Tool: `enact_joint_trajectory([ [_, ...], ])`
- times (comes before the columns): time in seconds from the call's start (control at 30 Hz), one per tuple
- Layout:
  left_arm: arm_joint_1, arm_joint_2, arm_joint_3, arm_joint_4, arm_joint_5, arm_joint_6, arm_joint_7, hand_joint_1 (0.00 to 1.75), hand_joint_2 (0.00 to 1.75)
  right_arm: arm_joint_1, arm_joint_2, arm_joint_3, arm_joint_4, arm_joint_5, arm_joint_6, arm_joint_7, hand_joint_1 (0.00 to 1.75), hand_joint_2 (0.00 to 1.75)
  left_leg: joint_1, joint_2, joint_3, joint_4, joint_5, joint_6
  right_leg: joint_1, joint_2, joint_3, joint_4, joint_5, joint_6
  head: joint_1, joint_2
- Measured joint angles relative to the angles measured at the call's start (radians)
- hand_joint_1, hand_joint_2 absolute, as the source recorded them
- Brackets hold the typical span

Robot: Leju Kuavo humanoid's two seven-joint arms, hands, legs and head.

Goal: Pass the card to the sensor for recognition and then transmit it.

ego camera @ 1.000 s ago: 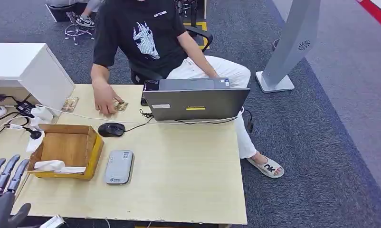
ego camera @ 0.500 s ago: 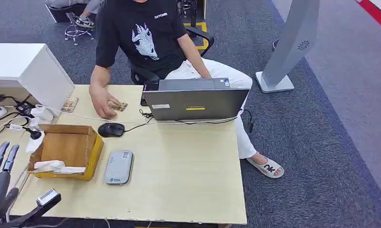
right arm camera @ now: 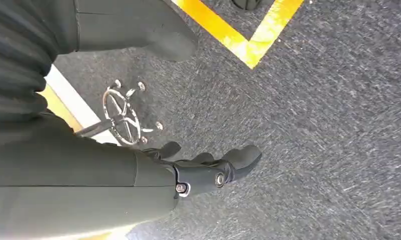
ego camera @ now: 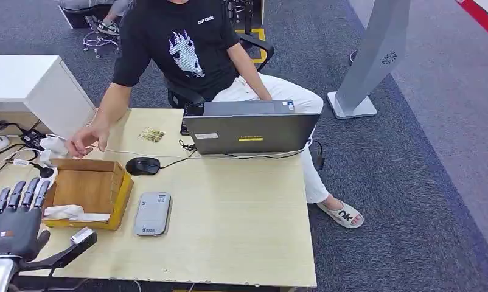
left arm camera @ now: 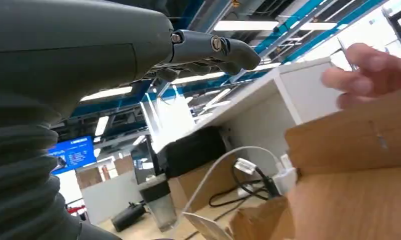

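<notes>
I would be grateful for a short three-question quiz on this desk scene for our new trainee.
1. True or false: the left hand is holding a card.
2. Multiple choice: what lies directly beside the wooden box, on the side toward the laptop? A) a stapler B) the grey card reader C) a cup
3. Fill in: the person's hand reaches over the table above the far edge of the ____.

Key: 1 false, its fingers are spread and hold nothing. 2 B. 3 wooden box.
</notes>
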Motion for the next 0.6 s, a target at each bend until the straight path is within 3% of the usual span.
enact_joint_trajectory([
  [0.2,-0.034,-0.012,-0.037,0.057,-0.002,0.015,-0.001,0.0,1.75,-0.001,-0.003,0.001,0.0,0.008,-0.001,0.011,0.0,1.75,0.0,0.0,0.0,0.0,0.0,0.0,0.0,0.0,0.0,0.0,0.0,0.0,0.0,0.0],
  [0.4,-0.065,-0.029,-0.09,0.112,0.094,0.016,-0.037,0.0,1.75,-0.003,-0.008,0.003,0.0,0.011,0.003,0.006,0.0,1.75,0.0,0.0,0.0,0.0,0.0,0.0,0.0,0.0,0.0,0.0,0.0,0.0,0.0,0.0],
  [0.6,-0.069,-0.035,-0.13,0.134,0.095,0.033,-0.032,0.0,1.75,-0.006,-0.01,0.003,0.0,0.008,0.003,-0.006,0.0,1.75,0.0,0.0,0.0,0.0,0.0,0.0,0.0,0.0,-0.001,0.0,0.0,0.0,0.0,0.0],
])
